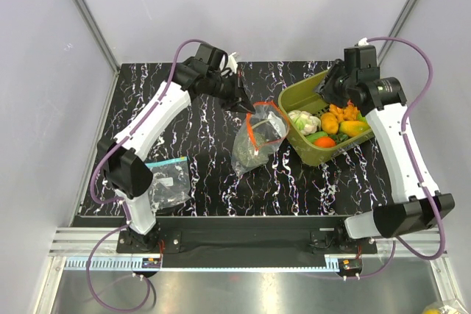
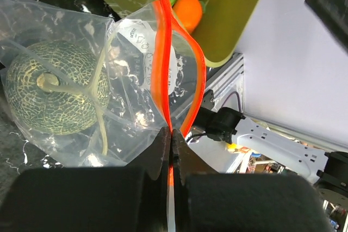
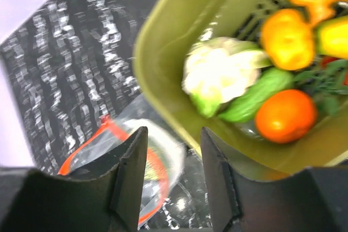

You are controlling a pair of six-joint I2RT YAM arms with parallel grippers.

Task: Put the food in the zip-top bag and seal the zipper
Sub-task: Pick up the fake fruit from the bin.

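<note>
Left gripper: our left gripper (image 2: 172,140) was pressed together on one end of the zipper (image 2: 163,52), pinching the red-orange strip and holding that end up off the desk (image 1: 213,200).
Right gripper: our right gripper (image 3: 173,172) had its fingers spread with nothing between them. It hovered over the back left part of the olive-green tub (image 1: 305,90), close to the cauliflower (image 3: 217,71).
Zip-top bag: the zip-top bag (image 1: 259,141) sat mid-desk between the two arms, just left of the tub. Its lower part seemed to rest on the desk and its mouth was lifted toward the left gripper.
Zipper state: the two red-orange tracks stood parted in a loop, so the mouth gaped and was not sealed.
Food in the bag: we saw one piece inside, a netted melon (image 2: 51,93), low in the bag.
Food left in the tub: the cauliflower, an orange (image 3: 285,115), a green vegetable (image 3: 255,99) and some yellow-orange pieces (image 3: 286,39) lay in the tub.
Progress: we judged the task to be early. One item was bagged, several were yet to go in, and the sealing was not begun.
Step in hand: we judged that the right gripper was placed to pick the next piece from the tub.
Other bag: a clear bag with a teal strip (image 1: 168,182) lay flat near the left arm's base, well apart from the work.
</note>
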